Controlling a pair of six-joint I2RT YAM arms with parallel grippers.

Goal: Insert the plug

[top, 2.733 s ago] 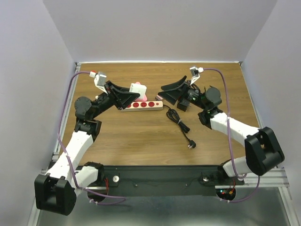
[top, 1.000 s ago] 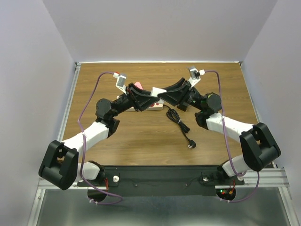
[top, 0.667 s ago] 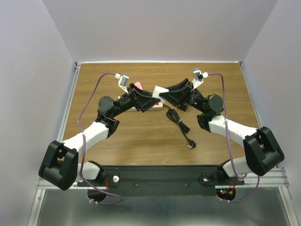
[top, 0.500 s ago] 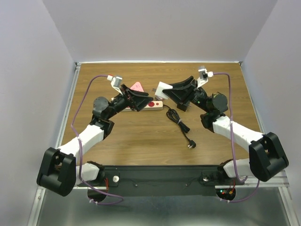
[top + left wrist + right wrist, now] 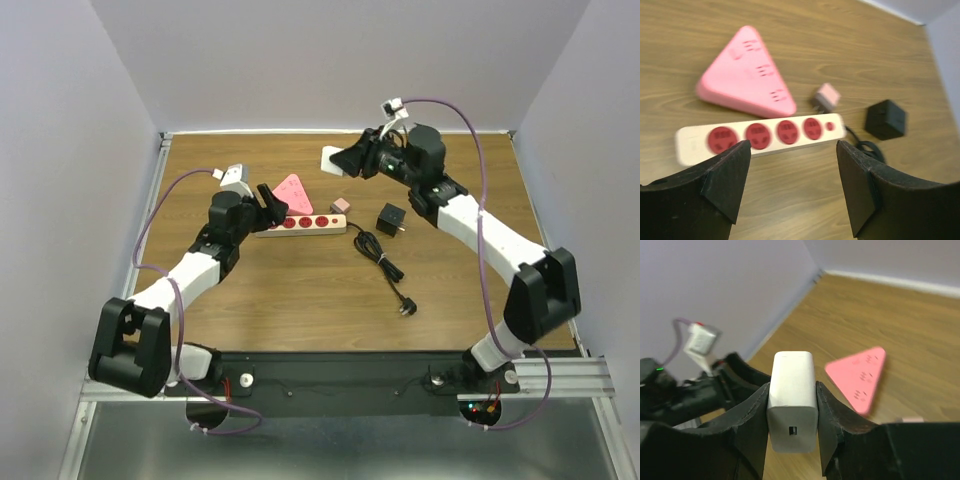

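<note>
At the near edge of the table (image 5: 300,290), the two arms rise from their bases and reach away across the wood. Closest in lies a black cord (image 5: 385,265), loosely coiled, its pronged end pointing toward the bases. Just beyond the coil sits a black cube (image 5: 390,219), upright and apart from everything else.

To its left lies the power strip (image 5: 760,137), a cream bar with four round red sockets and a small red button at its right end, all sockets bare. The left claw (image 5: 272,200) hangs at the strip's left end with its fingers spread wide and nothing between them; in its wrist view the strip shows in the gap, lower down and beyond the fingers. Neither finger touches the strip.

Just behind the strip's right end rests a small pink adapter (image 5: 826,96), and behind the strip's middle lies a pink triangle (image 5: 747,75) with slots along its top face.

Farthest back, the right claw (image 5: 792,385) is raised off the table, both fingers pressed flat against the sides of the white charger (image 5: 791,405). The charger sits upright in that grip, a small dark slot on its lower end, well apart from the strip.
</note>
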